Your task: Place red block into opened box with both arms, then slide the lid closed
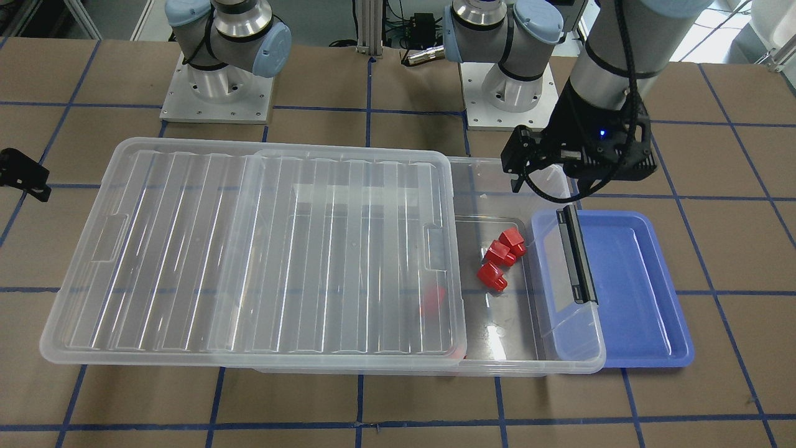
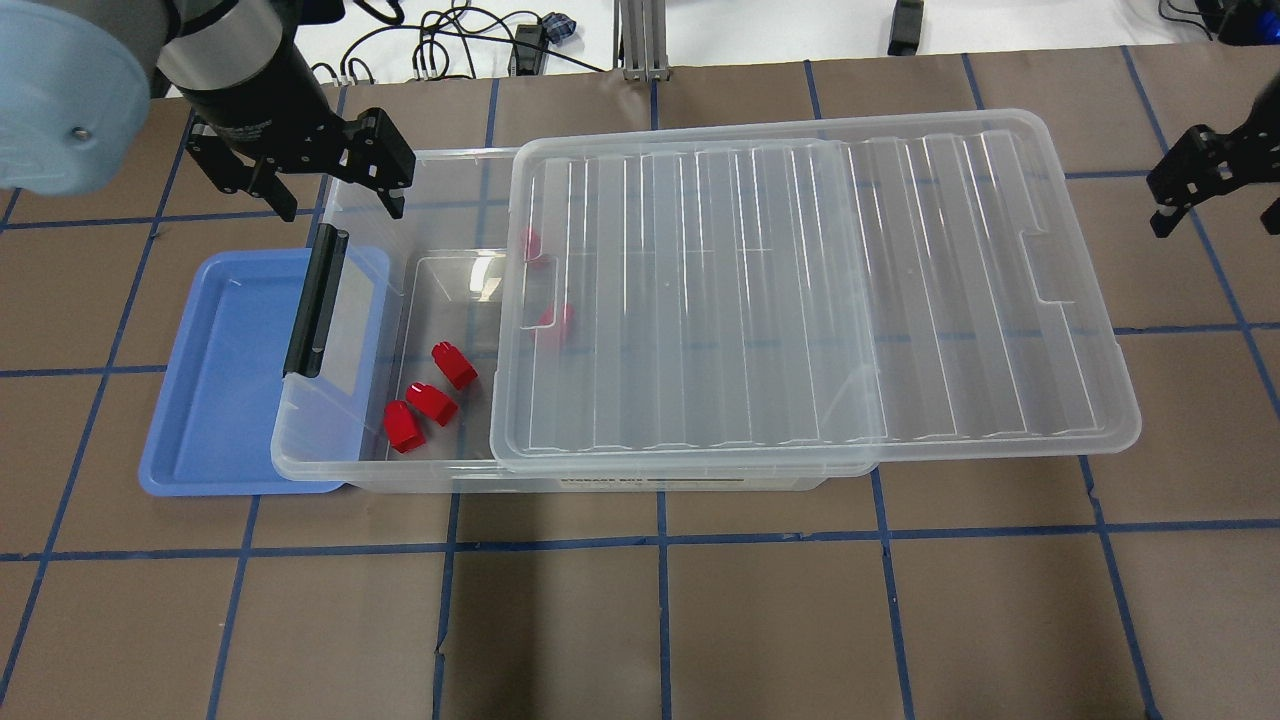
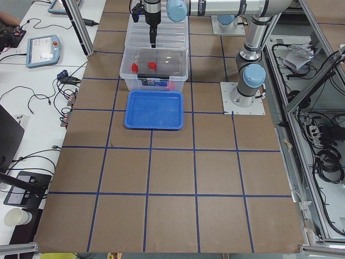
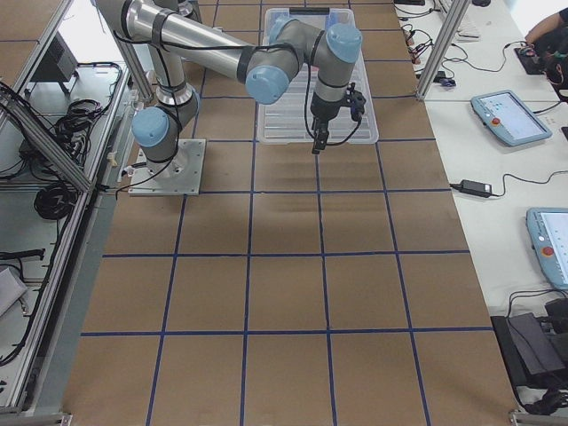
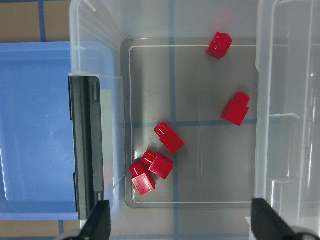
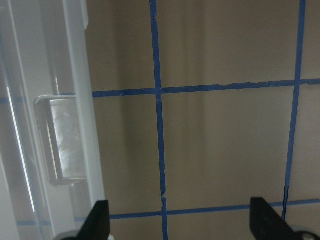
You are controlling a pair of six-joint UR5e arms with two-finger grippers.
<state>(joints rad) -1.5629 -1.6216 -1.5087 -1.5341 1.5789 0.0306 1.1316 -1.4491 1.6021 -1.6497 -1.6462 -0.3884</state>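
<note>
The clear box [image 2: 440,165] lies across the table with its ribbed lid [image 2: 800,290] slid toward my right, leaving the left end uncovered. Several red blocks lie on the box floor. Three cluster near the latch end [image 5: 169,137] [image 5: 157,164] [image 5: 142,176]. Two more lie by the lid's edge [image 5: 235,109] [image 5: 219,45]. My left gripper [image 2: 340,205] hovers open and empty above the uncovered end's far corner. My right gripper [image 2: 1215,205] hangs open and empty over bare table just beyond the lid's right end [image 6: 55,145].
A shallow blue tray [image 2: 220,400] sits against the box's left end, partly under its black bar latch [image 2: 315,305]. The lid overhangs the box on the right. Brown paper with blue tape lines covers the table.
</note>
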